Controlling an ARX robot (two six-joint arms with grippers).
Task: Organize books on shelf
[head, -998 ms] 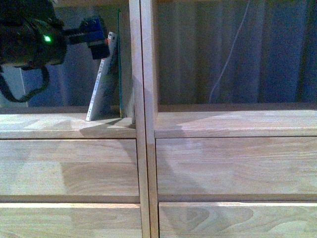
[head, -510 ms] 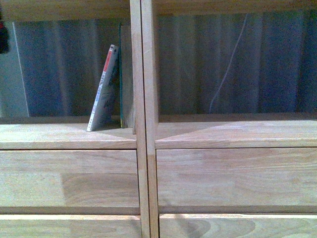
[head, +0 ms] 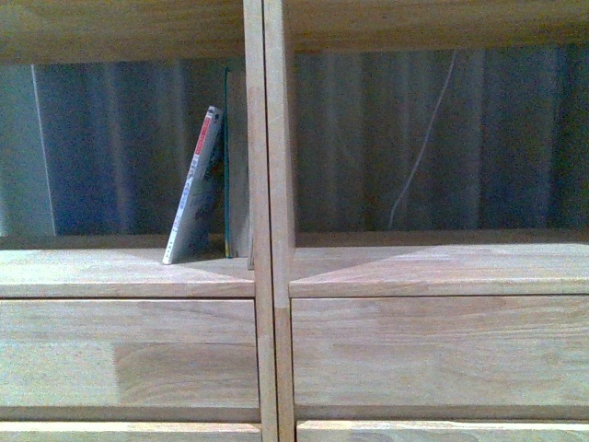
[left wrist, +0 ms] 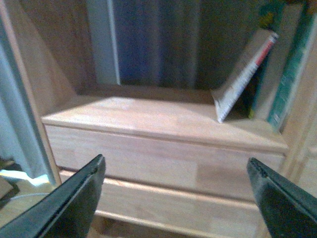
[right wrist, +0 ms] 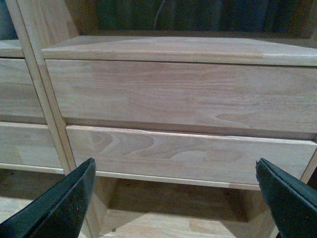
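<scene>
1. In your front view neither arm shows; you see only the light-wood bookcase (head: 267,276), with its central upright dividing two open compartments above the drawer fronts (head: 129,350).
2. The white paperback (head: 195,189) stands in the left compartment, its foot on the shelf board and its top tilted toward the central upright, red end of the spine uppermost.
3. Just beside it, between it and the upright, the green-spined book (head: 228,166) stands upright against the upright; the paperback's top leans onto it.
4. Your left gripper (left wrist: 178,198) is spread wide and holds nothing, facing that compartment from in front, well apart from both books.
5. Your right gripper (right wrist: 173,198) is likewise wide and holds nothing, facing the right column's drawer fronts.
6. A thin pale cable (head: 419,157) hangs behind the right compartment.
</scene>
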